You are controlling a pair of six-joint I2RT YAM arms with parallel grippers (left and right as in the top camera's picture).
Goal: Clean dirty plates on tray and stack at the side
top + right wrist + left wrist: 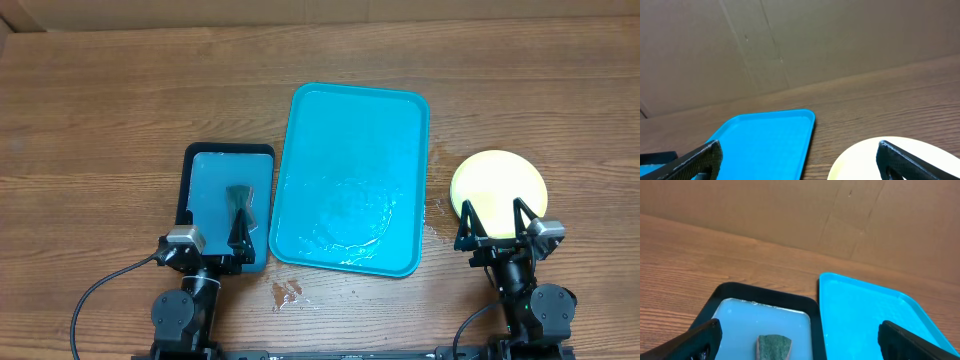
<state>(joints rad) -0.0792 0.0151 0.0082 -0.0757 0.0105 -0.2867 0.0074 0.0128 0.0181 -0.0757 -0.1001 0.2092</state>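
1. The tray (pixel 350 130) lies in the middle of the table (pixel 100 120) and carries no plates, only a wet sheen and streaks of water towards its near end.
2. The plates (pixel 498 180) sit on the table to the right of the tray, apart from it. Only a yellow-green top face shows, so how many lie beneath it cannot be told.
3. The left gripper (pixel 800 342) hangs over the near end of the small black-rimmed tray (pixel 205 165), its jaws spread wide and holding nothing. A dark green sponge (pixel 240 200) rests on that tray ahead of it.
4. The right gripper (pixel 800 162) hovers at the near edge of the plates, its jaws equally wide and empty.
5. Judging by the bare tray and the plates at the side, the cleaning and stacking look finished, or nearly so.
6. If anything remains, the next move calls for checking that the stack sits square. Otherwise both arms need only keep clear.
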